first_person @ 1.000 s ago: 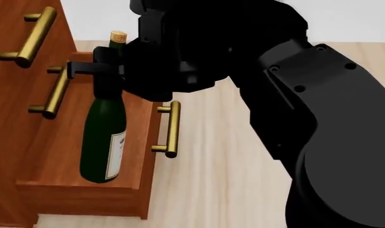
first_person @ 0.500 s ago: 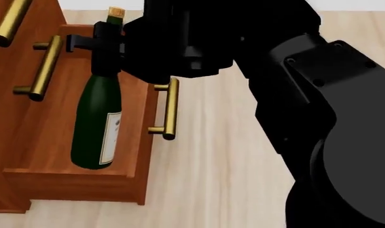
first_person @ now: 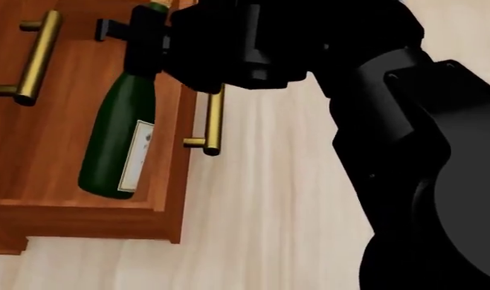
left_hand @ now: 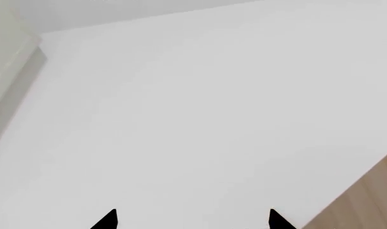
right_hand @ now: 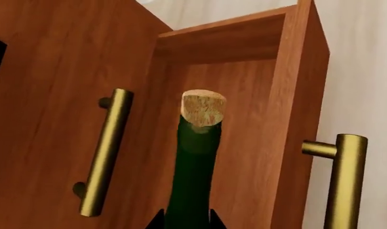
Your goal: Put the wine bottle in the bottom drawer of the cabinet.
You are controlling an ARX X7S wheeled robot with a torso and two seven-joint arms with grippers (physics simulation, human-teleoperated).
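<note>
While clamped by the neck in the right tool, wine bottle hanging tilted inside the open bottom drawer of the cabinet. Left tool tips spread apart, empty.

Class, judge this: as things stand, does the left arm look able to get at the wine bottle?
Probably not. The left end effector faces a blank white surface, while the right end effector holds the wine bottle by its neck.
</note>
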